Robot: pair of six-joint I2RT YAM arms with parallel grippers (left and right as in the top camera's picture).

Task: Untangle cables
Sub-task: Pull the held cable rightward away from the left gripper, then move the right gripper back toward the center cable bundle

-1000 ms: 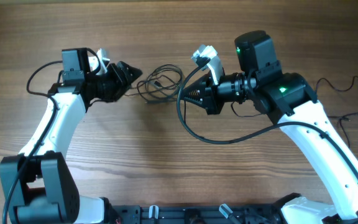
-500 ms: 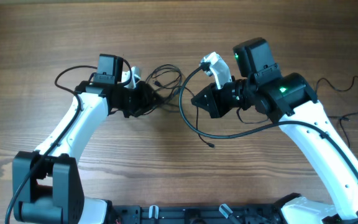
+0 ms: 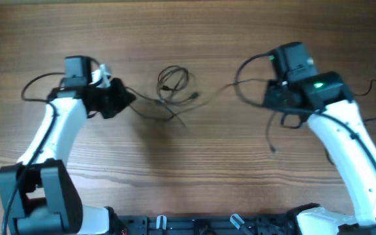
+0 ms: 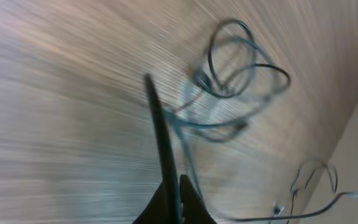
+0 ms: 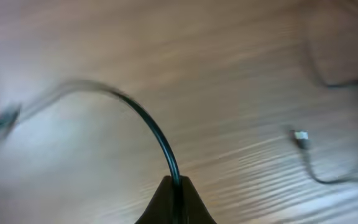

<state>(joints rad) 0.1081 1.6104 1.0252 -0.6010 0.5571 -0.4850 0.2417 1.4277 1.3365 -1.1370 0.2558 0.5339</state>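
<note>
A knot of thin dark cables (image 3: 173,81) lies at mid-table; in the left wrist view the same loops (image 4: 235,62) sit ahead of the fingers. My left gripper (image 3: 128,100) is left of the knot and shut on a thin dark cable (image 4: 157,130) that runs up from its fingertips (image 4: 178,186). To the right of the knot, my right gripper (image 3: 274,99) is shut on a thin dark cable (image 3: 271,134). That cable (image 5: 148,127) arcs away from the closed jaws (image 5: 178,182). A thin strand (image 3: 217,91) stretches from the knot toward the right arm.
The wooden table (image 3: 188,176) fills the view. A loose connector end (image 5: 300,137) lies on the wood right of the right gripper. A thin wire (image 3: 371,88) runs beside the right arm near the table's right edge. The arm bases stand along the front edge.
My left gripper has shut on a thin cable and drawn back left. My right arm has swung right with a thin dark cable, and the knot is more spread out.
</note>
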